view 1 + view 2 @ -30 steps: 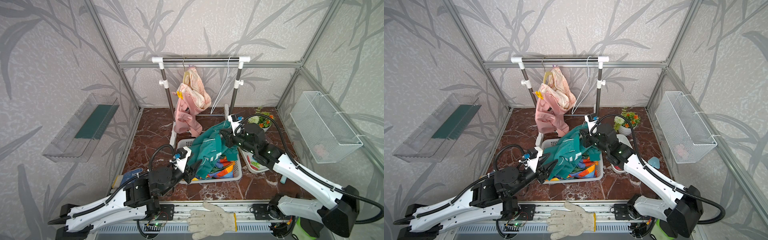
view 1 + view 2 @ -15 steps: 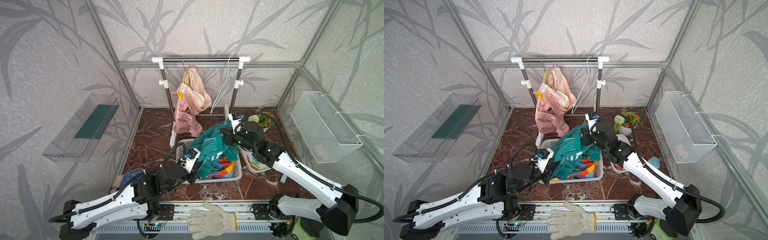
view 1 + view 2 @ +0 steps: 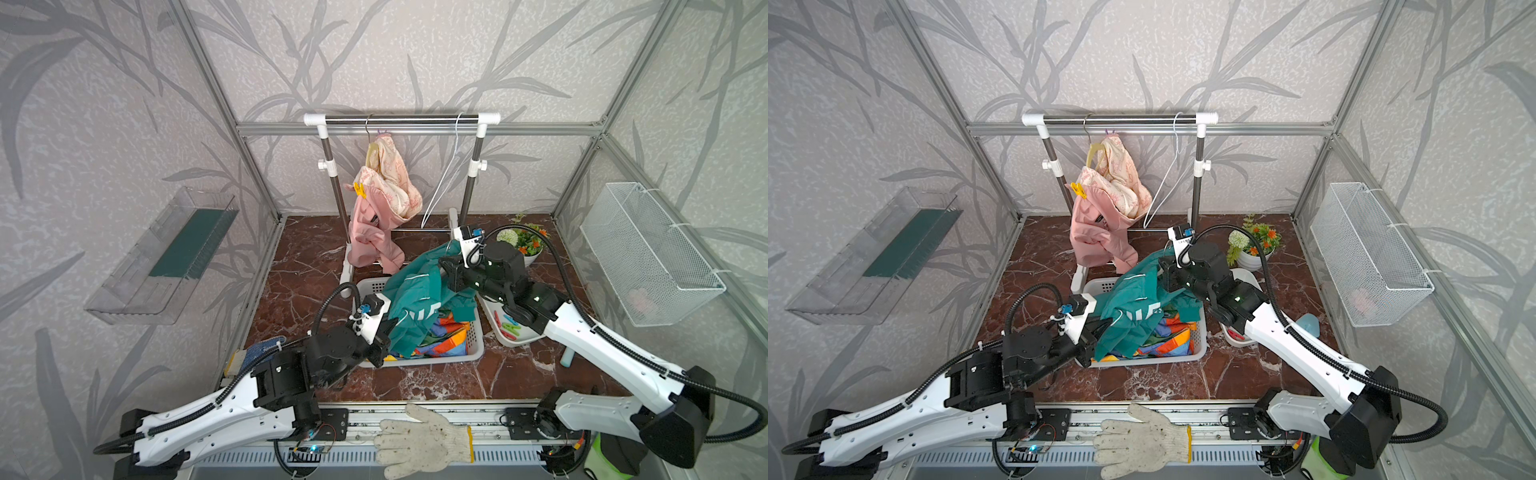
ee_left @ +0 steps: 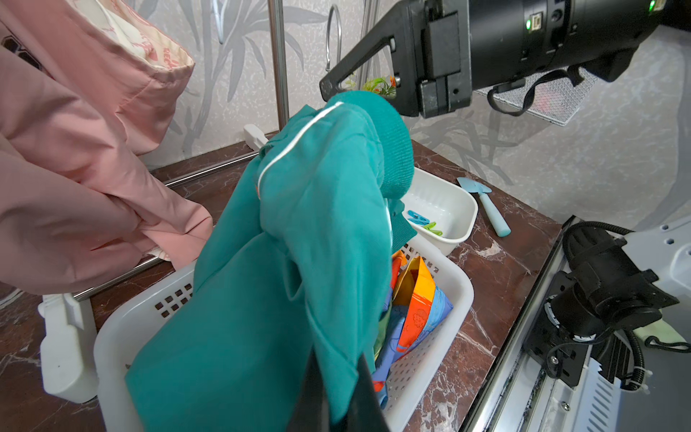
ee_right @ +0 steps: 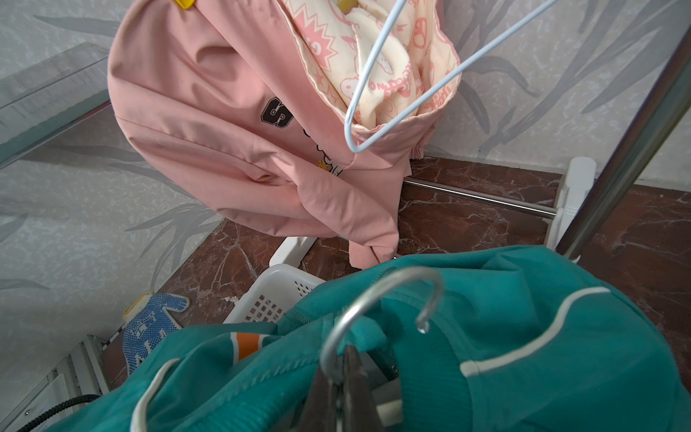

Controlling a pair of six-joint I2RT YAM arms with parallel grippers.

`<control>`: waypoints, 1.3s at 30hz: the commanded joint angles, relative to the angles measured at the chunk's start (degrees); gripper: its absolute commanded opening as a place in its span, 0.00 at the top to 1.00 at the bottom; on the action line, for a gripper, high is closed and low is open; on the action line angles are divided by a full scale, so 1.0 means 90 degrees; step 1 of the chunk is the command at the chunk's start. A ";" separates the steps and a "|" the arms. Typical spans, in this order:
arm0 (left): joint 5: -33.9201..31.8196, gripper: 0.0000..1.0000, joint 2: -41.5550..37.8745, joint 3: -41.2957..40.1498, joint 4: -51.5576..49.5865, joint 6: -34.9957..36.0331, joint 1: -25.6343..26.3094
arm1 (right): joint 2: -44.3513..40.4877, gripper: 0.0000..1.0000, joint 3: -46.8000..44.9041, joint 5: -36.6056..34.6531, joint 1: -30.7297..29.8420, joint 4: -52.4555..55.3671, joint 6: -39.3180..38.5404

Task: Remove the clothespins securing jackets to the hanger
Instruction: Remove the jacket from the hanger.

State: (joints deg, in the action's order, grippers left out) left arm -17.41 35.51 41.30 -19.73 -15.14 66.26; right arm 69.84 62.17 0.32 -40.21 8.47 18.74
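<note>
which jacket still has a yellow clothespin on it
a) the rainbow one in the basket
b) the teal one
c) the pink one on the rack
c: the yellow clothespin is clipped on the pink jacket hanging from the rack.

Only partly legible: a dark, block-style varsity patch on the chest of the pink fabric jacket [image 5: 239, 157], reading roughly as "S" or "GP", not certain. Red printed lettering across its cream patterned lining [image 5: 377, 71], too distorted to make out. White lettering on the teal fabric jacket [image 3: 419, 309] in both top views, folded and unreadable.
</note>
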 commanded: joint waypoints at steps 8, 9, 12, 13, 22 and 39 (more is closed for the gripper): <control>-0.0810 1.00 -0.1229 -0.0214 -0.0399 -0.0251 -0.0016 | 0.0314 1.00 -0.0005 -0.1009 0.0639 0.0279 -0.0040; -0.0845 1.00 -0.1379 -0.0233 -0.0392 -0.0261 -0.0018 | 0.0333 1.00 -0.0004 -0.1020 0.0645 0.0288 -0.0059; -0.0922 1.00 -0.1598 -0.0292 -0.0447 -0.0308 -0.0018 | 0.0355 1.00 -0.0031 -0.1080 0.0708 0.0335 -0.0047; -0.0948 1.00 -0.1635 -0.0311 -0.0445 -0.0311 -0.0018 | 0.0342 1.00 -0.0036 -0.1072 0.0733 0.0334 -0.0023; -0.0929 1.00 -0.1424 -0.0422 -0.0661 -0.0398 -0.0018 | 0.0209 1.00 -0.0093 -0.0811 0.0938 0.0326 0.0543; -0.1209 1.00 -0.1207 -0.0579 -0.0967 -0.0463 -0.0018 | -0.0006 1.00 -0.0062 0.0173 0.1396 0.0112 0.1405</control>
State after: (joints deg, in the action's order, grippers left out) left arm -24.67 22.76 35.03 -26.55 -17.74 66.26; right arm 71.77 60.88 2.11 -28.84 10.79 30.24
